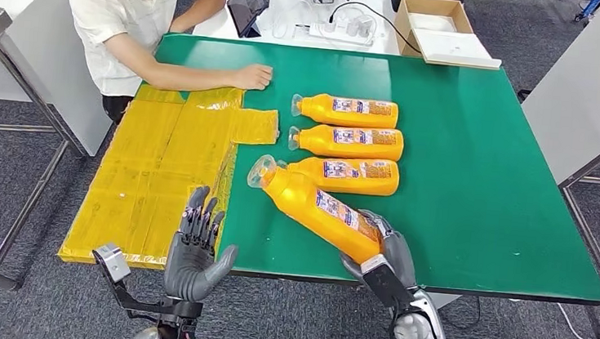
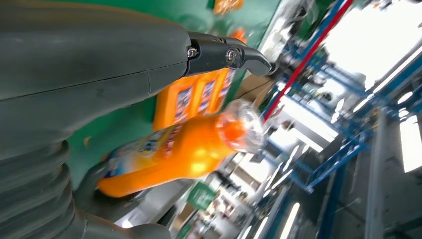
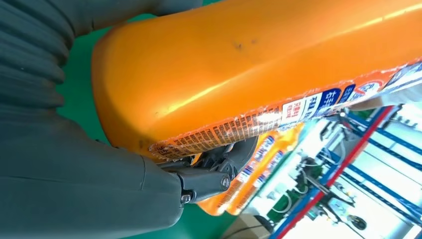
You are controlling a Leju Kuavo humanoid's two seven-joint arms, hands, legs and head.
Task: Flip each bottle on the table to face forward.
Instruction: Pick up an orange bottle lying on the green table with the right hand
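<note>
Four orange bottles at the green table (image 1: 483, 194): three lie in a row (image 1: 347, 139), labels up, caps toward the yellow mat (image 1: 157, 173); the fourth bottle (image 1: 314, 203) is in the air above the table near the nearest of the row, tilted with its clear cap raised, base end held by the right hand (image 1: 379, 254) at the table's near edge. Fingers wrap under and around the base; looks like a firm hold, though the right wrist view is too close to confirm contact all round. Left hand (image 1: 195, 250) hovers beside the mat's near corner, fingers spread, holding nothing. Bottle looks full, so fairly heavy; rigid glossy plastic, likely slippery. Best hold is mid-body over the label, not the cap. Open green surface on the far side of the row from the mat; a person's hand (image 1: 252, 76) rests beyond the mat.
</note>
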